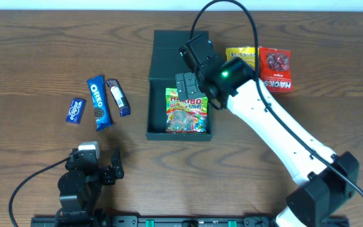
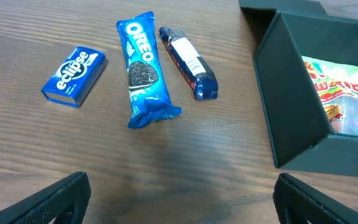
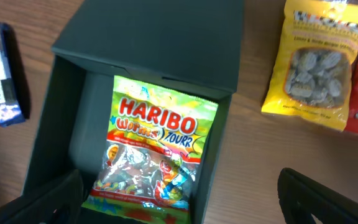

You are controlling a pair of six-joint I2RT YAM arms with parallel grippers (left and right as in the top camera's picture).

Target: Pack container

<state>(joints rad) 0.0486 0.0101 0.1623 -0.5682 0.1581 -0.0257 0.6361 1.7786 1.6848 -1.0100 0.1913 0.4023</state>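
- Right tool (image 1: 186,84) hangs released above the dark teal-green rigid rectangular container (image 1: 157,101).
- Colourful glossy Haribo packet (image 1: 186,115) lies inside.
- Left tool (image 1: 96,162) released, over brown wooden worktop (image 1: 30,63).

Container (image 1: 158,104): dark teal-green rigid rectangular box, matte, plain, no markings. Sits upright on wooden tabletop (image 1: 36,57), mid-table in overhead view, long axis running away from robot. Hinged flap lid (image 1: 169,50) open, folded back beyond far end, inside face showing. Interior exposed. Haribo bag (image 1: 186,113) lies flat on box floor, label up, against right wall and near end. Bare strip of floor along left wall.
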